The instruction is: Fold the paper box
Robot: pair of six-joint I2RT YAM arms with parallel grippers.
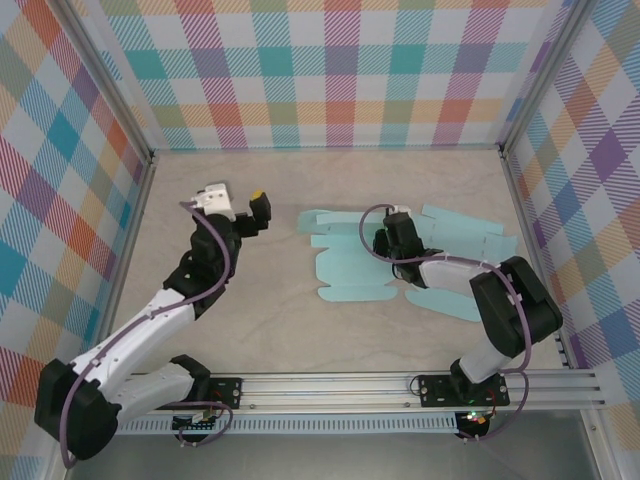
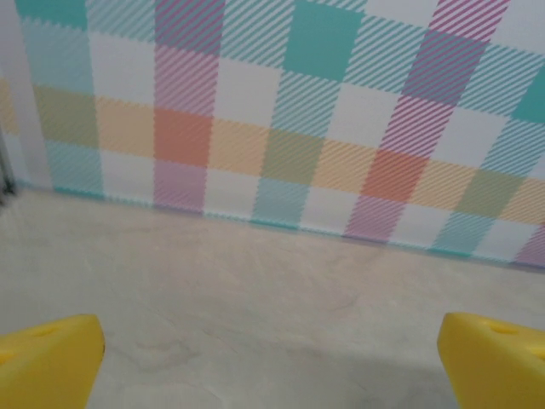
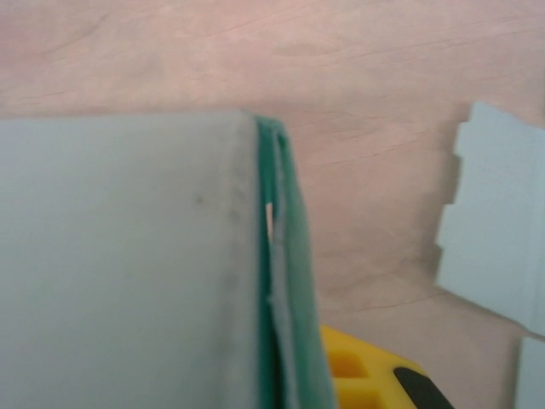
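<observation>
One flat blue box [image 1: 345, 265] lies mid-right on the desk [image 1: 260, 320]. There are two grippers. The left gripper [image 1: 238, 202], further left, is wide open and empty. The right gripper [image 1: 392, 238] is closed, pinching a box flap.

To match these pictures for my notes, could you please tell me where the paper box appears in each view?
Top external: paper box lies centre-right on the table, under the right gripper.
Left wrist: faces bare table and the checked wall.
Right wrist: a raised panel at left, flat flaps at right.
Shared landmark: the pale wood table.
</observation>
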